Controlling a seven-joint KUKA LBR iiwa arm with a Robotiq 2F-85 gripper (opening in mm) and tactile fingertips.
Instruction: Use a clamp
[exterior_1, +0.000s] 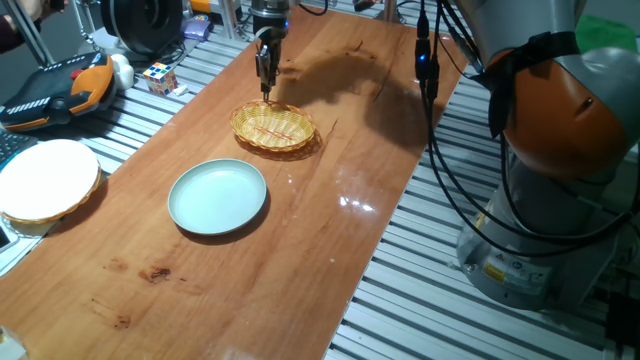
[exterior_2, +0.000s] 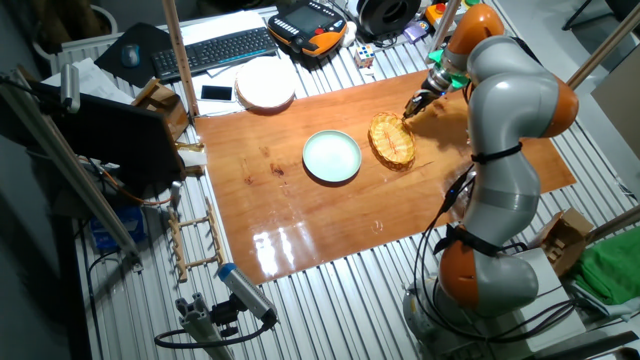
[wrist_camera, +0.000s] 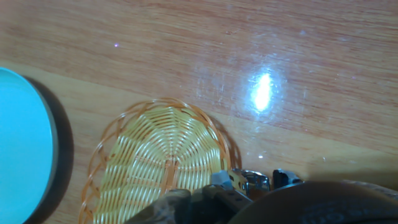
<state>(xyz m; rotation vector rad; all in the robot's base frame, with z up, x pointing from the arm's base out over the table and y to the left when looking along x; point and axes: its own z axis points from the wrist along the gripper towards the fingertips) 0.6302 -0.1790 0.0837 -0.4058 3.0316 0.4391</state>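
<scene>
My black gripper (exterior_1: 265, 82) hangs over the wooden table just past the far rim of the oval wicker basket (exterior_1: 272, 128). Its fingers stand close together, and a slim dark-grey piece, the clamp (exterior_1: 266, 92), sticks down from between them. In the hand view a silvery bit of the clamp (wrist_camera: 244, 180) shows at the bottom edge beside the basket (wrist_camera: 155, 165), which looks empty. In the other fixed view the gripper (exterior_2: 411, 104) is at the basket's (exterior_2: 391, 140) far end. The pale blue plate (exterior_1: 217, 197) lies empty in front of the basket.
A white round dish (exterior_1: 45, 180) sits off the table's left edge. A Rubik's cube (exterior_1: 160, 75) and an orange-black pendant (exterior_1: 60, 90) lie on the slatted bench behind. The robot's base (exterior_1: 540, 200) and cables (exterior_1: 430, 100) stand at the right.
</scene>
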